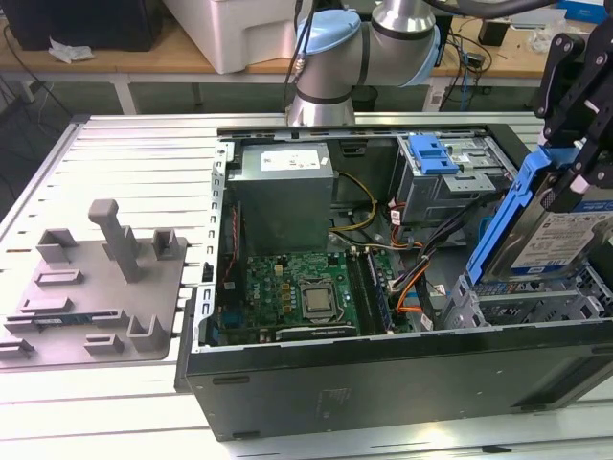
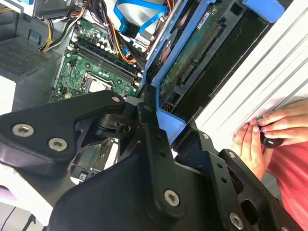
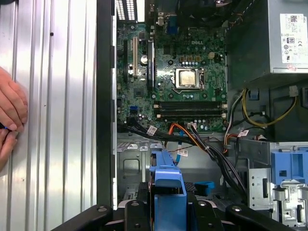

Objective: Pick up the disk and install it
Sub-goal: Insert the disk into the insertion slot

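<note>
From my remote seat, the gripper (image 1: 573, 177) sits at the upper part of the exterior view's right, its black jaws clamped on the disk (image 1: 565, 244). The disk hangs tilted steeply on edge in its blue carrier frame, label facing the camera, above the grey drive bay (image 1: 522, 302) in the corner of the open computer case (image 1: 383, 383) at the lower part of the exterior view's right. I cannot tell whether its lower edge touches the bay.

In the first wrist view the blue carrier (image 3: 168, 192) stands between the black fingers (image 3: 137, 209), with the motherboard (image 3: 178, 82) beyond it. The second wrist view shows the drive's underside, a green circuit board (image 2: 192, 53).

Deeper in the case, the blue latch (image 1: 431, 153) lies atop the grey metal cage (image 1: 450, 187), well apart from the disk. A grey fixture tray (image 1: 96, 287) lies on the slatted table (image 1: 144, 153) at the exterior view's left. A person's hand (image 3: 9, 113) rests on the table beside the case (close to the work).
</note>
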